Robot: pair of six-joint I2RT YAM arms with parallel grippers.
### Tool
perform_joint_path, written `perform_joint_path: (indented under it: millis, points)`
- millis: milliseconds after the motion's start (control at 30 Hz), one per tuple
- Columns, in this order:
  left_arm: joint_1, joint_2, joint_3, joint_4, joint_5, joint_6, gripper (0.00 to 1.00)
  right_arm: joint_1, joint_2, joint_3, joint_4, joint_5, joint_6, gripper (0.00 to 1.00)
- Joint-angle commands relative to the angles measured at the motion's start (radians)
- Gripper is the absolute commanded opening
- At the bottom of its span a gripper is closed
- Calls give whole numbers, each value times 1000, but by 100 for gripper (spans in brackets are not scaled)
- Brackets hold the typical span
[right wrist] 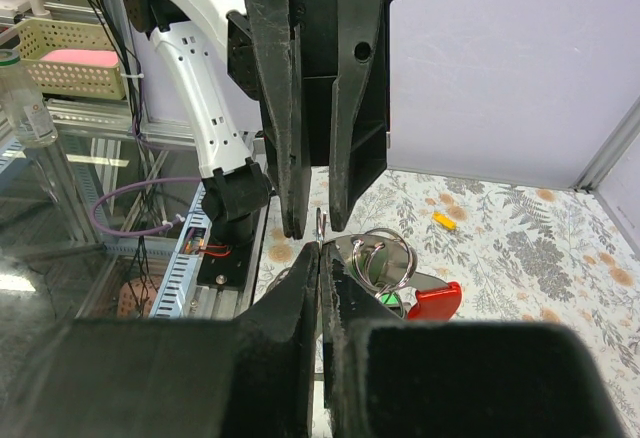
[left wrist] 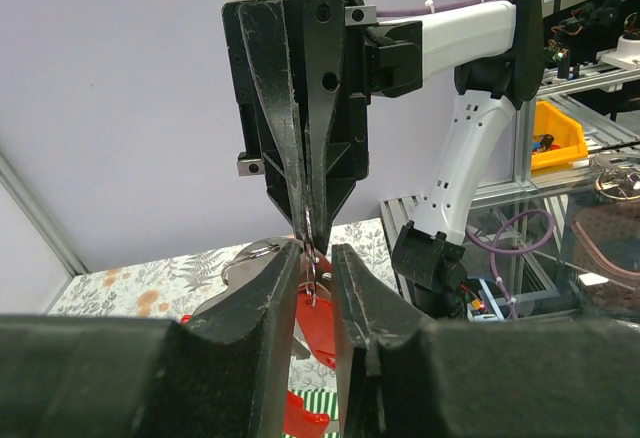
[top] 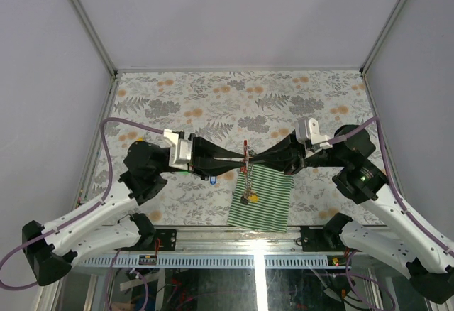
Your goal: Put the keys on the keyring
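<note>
Both grippers meet tip to tip above the table. My right gripper (top: 250, 160) (right wrist: 321, 248) is shut on a thin metal ring of the keyring (right wrist: 320, 226). From it a grey chain (top: 246, 182) hangs down to a yellowish tag (top: 252, 199) over the striped cloth. My left gripper (top: 241, 159) (left wrist: 314, 263) has its jaws slightly apart on either side of the same ring (left wrist: 312, 280), not pinching it. A red tag (left wrist: 318, 323) (right wrist: 436, 300) and silver split rings (right wrist: 385, 253) hang just behind the tips, and a green tag lies on the table beyond them. A blue-tagged key (top: 213, 181) lies on the table.
A green-and-white striped cloth (top: 266, 201) lies under the grippers near the front edge. A small yellow-tagged piece (right wrist: 443, 220) lies on the floral table surface (top: 234, 98). Grey walls enclose the table on three sides.
</note>
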Motion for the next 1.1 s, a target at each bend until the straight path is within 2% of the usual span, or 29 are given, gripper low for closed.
perform_joint_path:
  millis: [0, 233, 400, 567, 700, 833, 933, 1067]
  points:
    - [-10, 7, 8, 66, 16, -12, 19, 3, 0, 58, 82, -3, 1, 0]
    - [-18, 20, 13, 65, 14, -9, 18, 3, 3, 55, 80, -4, 1, 0]
    - [-23, 33, 26, 64, 21, -5, 2, 2, 3, 47, 81, -2, -2, 0]
    - [-24, 29, 45, -3, 36, 38, 0, 3, -5, 47, 69, 4, -5, 2]
    - [-22, 3, 107, -238, 48, 205, 0, 3, -25, 78, -56, 14, -76, 16]
    - [-23, 27, 250, -665, 41, 459, 0, 3, -38, 108, -221, 30, -176, 28]
    - [-24, 92, 395, -969, 20, 641, 0, 2, -40, 111, -325, 53, -250, 32]
    - [-24, 188, 574, -1262, -31, 799, 0, 3, -38, 93, -375, 86, -279, 33]
